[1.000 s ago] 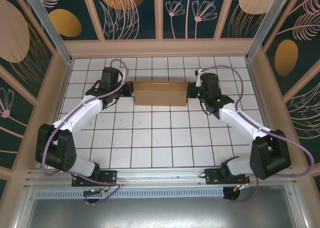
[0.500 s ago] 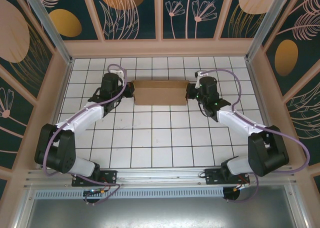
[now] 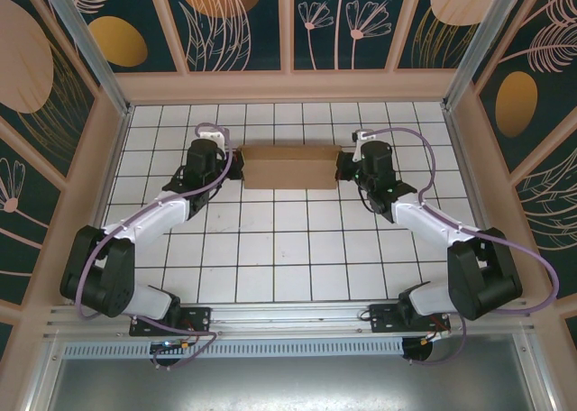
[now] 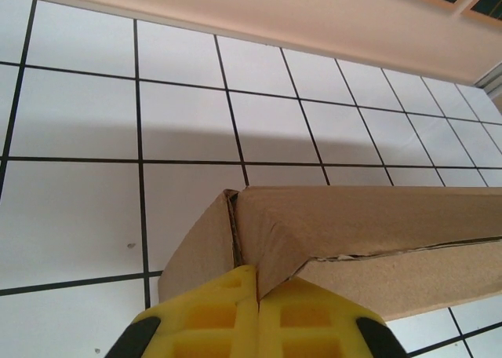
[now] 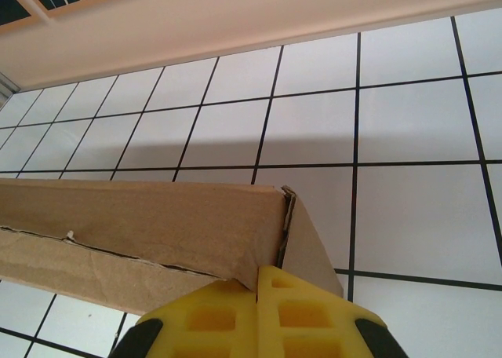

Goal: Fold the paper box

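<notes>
The white tiled table is my workspace, and the paper box lies in its far half, a little short of the back wall, between my two arms. It stands as a brown box with upright sides, long axis running left to right, parallel to the back wall, one short end towards each arm.

The left gripper sits at the box's left end and the right gripper at its right end. On the left wrist camera the left gripper has its yellow pads pressed together, with the box's end corner running down into the seam between them. The right gripper mirrors that on the box. I read both as narrow pinches on the end flaps.

I judge this a shaping or pressing step. To do it well I would move both ends together, evenly and slowly, so the box stays square to the tile lines. One flap edge stands slightly proud along the side, so it may spring open unless pressed down
</notes>
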You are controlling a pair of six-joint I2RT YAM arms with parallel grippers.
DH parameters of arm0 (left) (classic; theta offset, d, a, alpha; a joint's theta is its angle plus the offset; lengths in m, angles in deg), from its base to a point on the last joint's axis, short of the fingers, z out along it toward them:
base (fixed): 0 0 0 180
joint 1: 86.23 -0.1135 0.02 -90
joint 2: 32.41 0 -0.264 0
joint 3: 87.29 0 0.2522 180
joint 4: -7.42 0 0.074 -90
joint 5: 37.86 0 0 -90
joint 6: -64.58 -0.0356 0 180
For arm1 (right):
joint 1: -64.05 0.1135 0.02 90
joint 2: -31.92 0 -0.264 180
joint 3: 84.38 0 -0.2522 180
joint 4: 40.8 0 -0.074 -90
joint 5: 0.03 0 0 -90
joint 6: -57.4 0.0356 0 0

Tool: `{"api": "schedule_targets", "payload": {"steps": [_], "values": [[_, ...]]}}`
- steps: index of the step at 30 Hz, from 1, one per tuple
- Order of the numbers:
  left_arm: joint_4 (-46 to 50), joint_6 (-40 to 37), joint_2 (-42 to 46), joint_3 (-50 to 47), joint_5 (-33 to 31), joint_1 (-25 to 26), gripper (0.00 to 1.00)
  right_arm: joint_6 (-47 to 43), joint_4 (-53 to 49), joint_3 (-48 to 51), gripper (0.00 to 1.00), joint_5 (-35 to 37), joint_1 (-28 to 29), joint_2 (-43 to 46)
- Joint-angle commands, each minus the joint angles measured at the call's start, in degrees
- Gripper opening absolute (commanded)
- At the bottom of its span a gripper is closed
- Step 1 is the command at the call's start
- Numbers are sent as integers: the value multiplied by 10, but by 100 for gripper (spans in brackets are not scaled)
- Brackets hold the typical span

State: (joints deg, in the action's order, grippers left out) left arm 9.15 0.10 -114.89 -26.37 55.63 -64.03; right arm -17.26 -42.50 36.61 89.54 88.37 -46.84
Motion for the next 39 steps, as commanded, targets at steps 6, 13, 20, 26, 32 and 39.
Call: {"api": "schedule_targets", "payload": {"steps": [6,13,20,26,32,39], "values": [[134,40,-46,-59,5,7,0,-6,-129,-22,7,-22,-1,-53],[199,10,-63,14,-24,7,0,-14,-159,-88,34,-65,-8,-24],[219,-5,-73,34,-29,7,0,-23,-179,-138,52,-138,-33,11],[222,-18,-73,38,-30,7,0,-21,-185,-187,43,-167,-44,15],[234,-31,-79,50,-35,8,0,12,-212,-278,20,-145,-25,-70],[231,-38,-78,49,-34,7,0,7,-256,-357,16,-101,13,-172]]}}
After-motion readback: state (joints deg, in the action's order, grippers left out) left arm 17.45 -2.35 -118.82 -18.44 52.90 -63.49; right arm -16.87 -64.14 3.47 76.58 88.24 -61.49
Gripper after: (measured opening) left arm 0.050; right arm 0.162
